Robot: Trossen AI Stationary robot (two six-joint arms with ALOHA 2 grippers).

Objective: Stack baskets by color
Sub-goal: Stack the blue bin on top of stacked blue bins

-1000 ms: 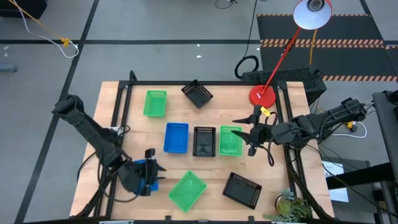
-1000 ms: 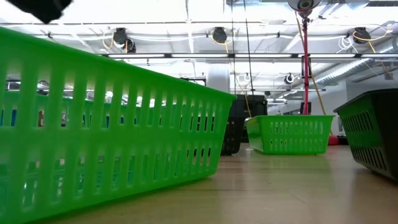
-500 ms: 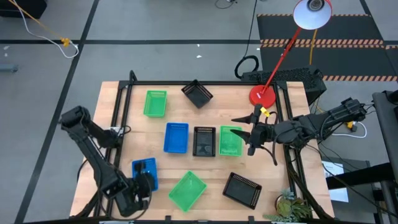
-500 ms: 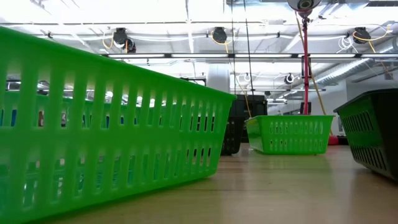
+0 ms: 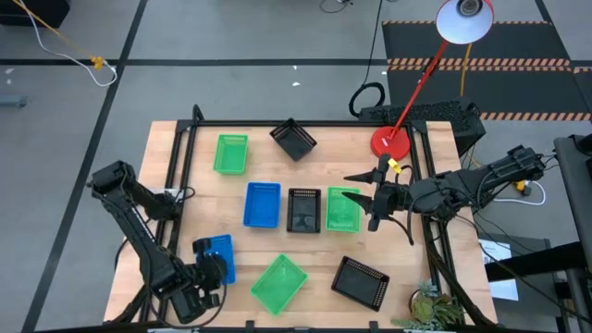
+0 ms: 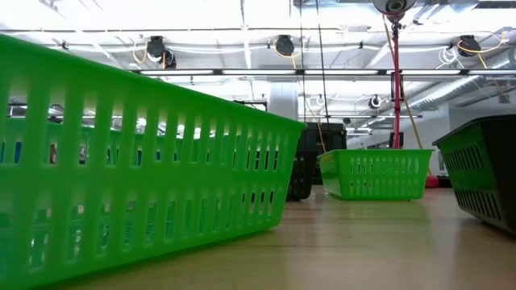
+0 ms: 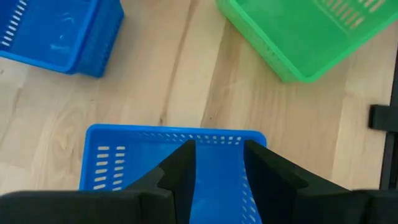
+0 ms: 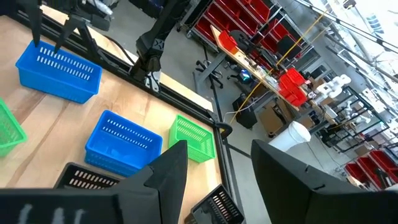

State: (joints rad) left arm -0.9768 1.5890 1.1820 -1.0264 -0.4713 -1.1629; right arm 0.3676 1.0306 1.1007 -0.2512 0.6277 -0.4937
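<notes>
Several mesh baskets lie on the wooden table. A blue basket rests on its bottom near the table's front left. My left gripper hangs over that basket's near end, tipped steeply down and open. In the left wrist view its fingers stand above the basket's inside, and no touch shows. A blue, a black and a green basket sit in a row mid-table. My right gripper is open and hovers high beside the green one.
A green basket and a tilted black basket sit at the far side. Another green and another black one lie near the front edge. A red lamp base stands at the far right, and a plant at the front right corner.
My left gripper has drawn back from over the front-left blue basket toward the table's near edge, turning and tipping as it went. The basket stays flat on the table and now shows more. My right arm has kept still.
</notes>
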